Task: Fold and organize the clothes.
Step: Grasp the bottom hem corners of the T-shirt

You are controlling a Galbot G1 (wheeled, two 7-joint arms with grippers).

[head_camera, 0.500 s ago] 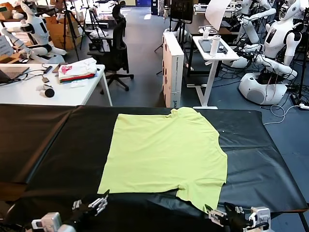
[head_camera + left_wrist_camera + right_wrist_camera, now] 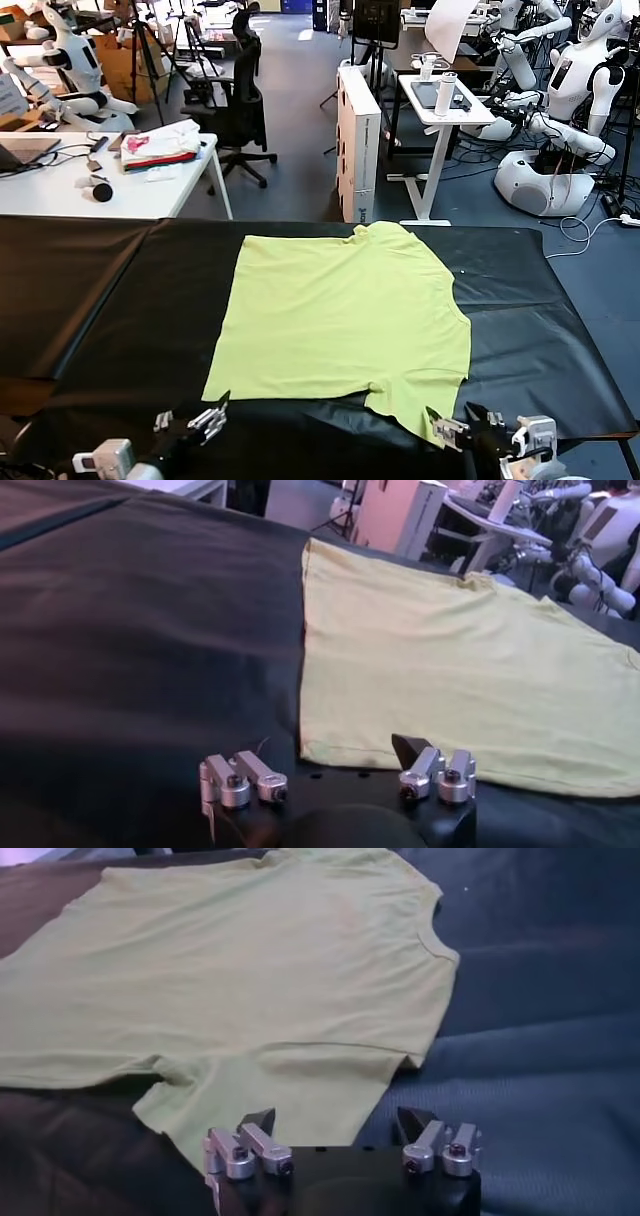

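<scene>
A plain lime-yellow short-sleeved cotton T-shirt (image 2: 345, 320) lies spread flat on the black sheet covering the table (image 2: 110, 300), neck towards the robot's right. The left gripper (image 2: 190, 424) hovers at the near edge beside the shirt's hem corner, fingers spread, holding nothing. The right gripper (image 2: 462, 428) hangs just by the near sleeve, fingers likewise apart and empty.

A robotics lab: white humanoid robots (image 2: 570, 80) stand among tripods (image 2: 150, 50), cables (image 2: 580, 232), office chairs (image 2: 238, 100) and a cluttered white tabletop (image 2: 60, 195).
</scene>
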